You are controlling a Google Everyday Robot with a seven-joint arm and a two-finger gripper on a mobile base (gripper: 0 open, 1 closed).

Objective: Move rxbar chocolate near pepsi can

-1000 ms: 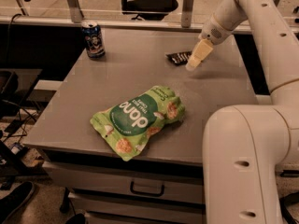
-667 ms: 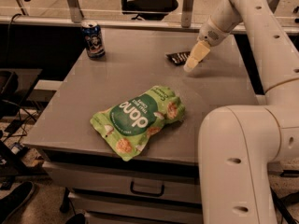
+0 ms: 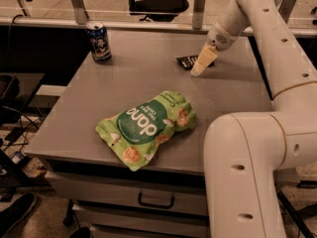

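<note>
- We're at the far right side of the flat grey worktop [image 3: 148, 83]. The robot's cream-coloured claw [image 3: 197, 70] angles down off the white arm [image 3: 257, 14], with its tip low, right at the surface.
- Is the claw wide or narrow? I cannot tell; from here it shows as one pale wedge.
- Right at the claw's tip, poking out to its view-left, is the rxbar chocolate [image 3: 185, 61], a small flat black rectangular wrapper. It lies flat on the worktop, partly hidden behind the claw. Whether the two touch or sit just apart, I can't call.
- Well apart from the claw, far off to its view-left near the back corner, stands the pepsi can [image 3: 99, 41]. It's an upright dark blue metal drink can with a silver top.
- On the camera's side of the claw and to its view-left lies a large crinkly green plastic snack bag [image 3: 148, 128]. It sprawls mid-worktop, off the direct line from bar to can.
- Progress, as I judge it, is early. The bar is not lifted and sits nowhere near the can, and no sure hold shows.
- By my reckoning, the claw has yet to take hold of the bar, carry it across the open grey surface toward the can, and set it down just beside the can without tipping it.
</note>
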